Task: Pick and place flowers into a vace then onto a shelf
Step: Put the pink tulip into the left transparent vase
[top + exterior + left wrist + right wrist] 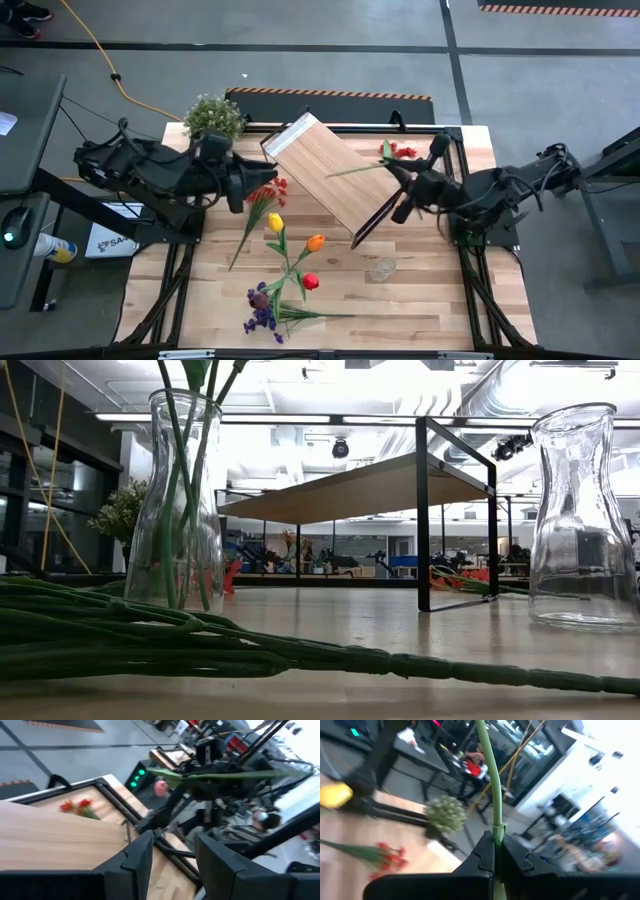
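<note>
High view, my stock on the tabletop [420,300]: loose flowers [285,275] lie fanned at the middle front, left within reach of either arm. Shelf [325,175] sits slanted at the back centre, awaiting the filled vase. Empty vase [381,269] stands just off the shelf's near corner; a second vase [180,500], seen in the low view, already carries stems. Right end effector [495,851] is pinched on one green stem [490,775], held aloft over the shelf's right end, I judge for carrying to a vase. Left end effector [172,857] hangs parted and empty by the shelf's left end.
</note>
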`<action>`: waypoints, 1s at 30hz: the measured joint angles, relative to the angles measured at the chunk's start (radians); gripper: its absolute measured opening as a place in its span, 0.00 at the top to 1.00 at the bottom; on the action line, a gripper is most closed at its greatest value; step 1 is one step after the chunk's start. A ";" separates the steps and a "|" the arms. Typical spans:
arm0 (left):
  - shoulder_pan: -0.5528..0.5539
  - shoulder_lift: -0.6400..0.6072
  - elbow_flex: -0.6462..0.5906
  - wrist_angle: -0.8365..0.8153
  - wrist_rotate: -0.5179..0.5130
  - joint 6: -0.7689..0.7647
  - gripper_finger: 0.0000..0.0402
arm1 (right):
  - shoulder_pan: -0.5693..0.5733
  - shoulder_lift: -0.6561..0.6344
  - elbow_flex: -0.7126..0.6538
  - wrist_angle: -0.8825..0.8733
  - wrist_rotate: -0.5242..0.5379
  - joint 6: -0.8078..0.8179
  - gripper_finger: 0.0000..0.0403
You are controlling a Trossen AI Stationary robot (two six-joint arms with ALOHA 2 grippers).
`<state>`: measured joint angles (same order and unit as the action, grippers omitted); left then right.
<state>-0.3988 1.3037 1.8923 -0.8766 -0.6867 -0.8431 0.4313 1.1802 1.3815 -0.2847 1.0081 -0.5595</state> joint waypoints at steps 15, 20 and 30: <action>0.000 0.001 0.000 0.074 0.159 -0.151 0.55 | 0.000 0.172 -0.001 0.112 0.163 -0.585 0.99; 0.000 0.001 0.000 0.073 0.198 -0.200 0.55 | 0.000 0.229 -0.001 0.267 0.154 -0.835 0.99; 0.000 0.001 0.000 0.032 0.210 -0.236 0.55 | 0.001 0.285 -0.001 0.497 0.026 -1.130 0.99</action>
<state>-0.3988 1.3046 1.8919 -0.8451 -0.4770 -1.0787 0.4319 1.4651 1.3808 0.2118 1.0346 -1.6899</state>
